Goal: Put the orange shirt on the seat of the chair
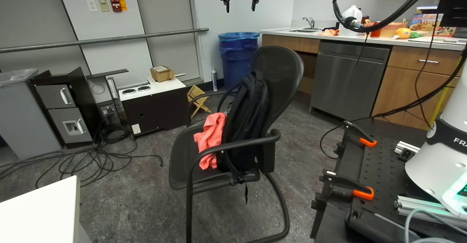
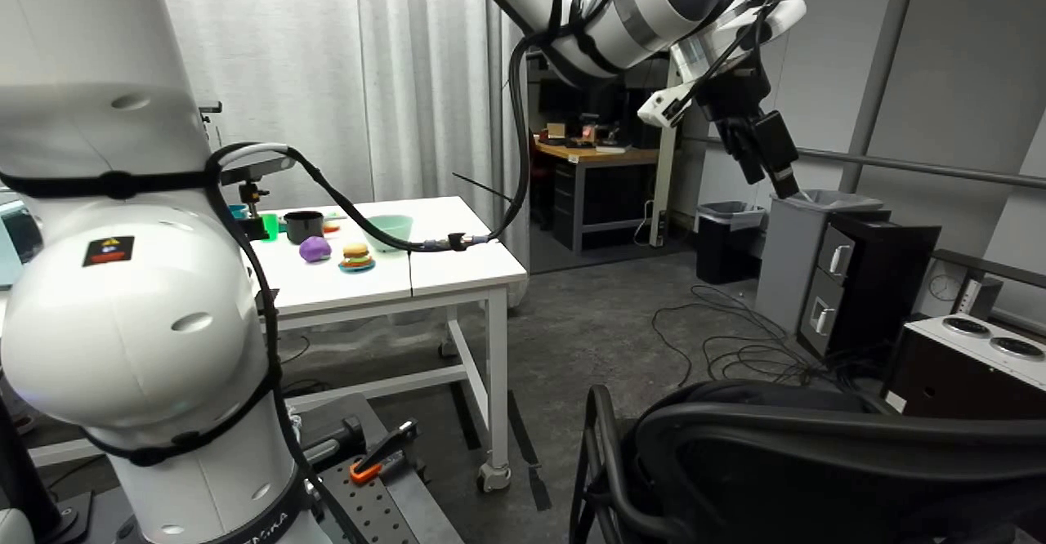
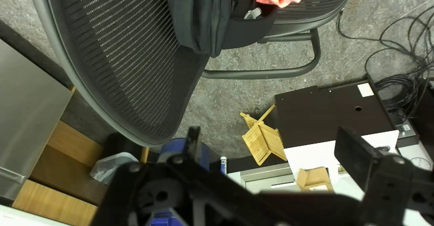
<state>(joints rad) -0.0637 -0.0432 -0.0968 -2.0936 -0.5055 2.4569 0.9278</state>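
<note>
The crumpled orange cloth shirt [image 1: 211, 135] lies on the seat [image 1: 183, 157] of the black mesh chair [image 1: 281, 75], against the black fabric backpack [image 1: 245, 122]. Expect light, limp, non-fragile cloth; pinch a raised fold. The black two-finger claw [image 1: 240, 10] is spread and empty.

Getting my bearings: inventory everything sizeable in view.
mesh armchair: one, black, floor
shirt: one, orange, on armchair seat
backpack: one, black, on armchair seat
two-burner play stove: one, dark and white, floor
slatted folding rack: one, yellow, beside play stove
play refrigerator: one, black and grey, floor
waste bins: at least two, grey and black, near play refrigerator
cables: several, black, floor
trash barrel: one, blue, beside counter
dishwasher: one, grey, under counter
table: at least one, white, before curtain
workbench: one, brown and grey, beyond table
arm: one, mostly white, on stand
jaws: one pair, black, open, higher than armchair
</note>
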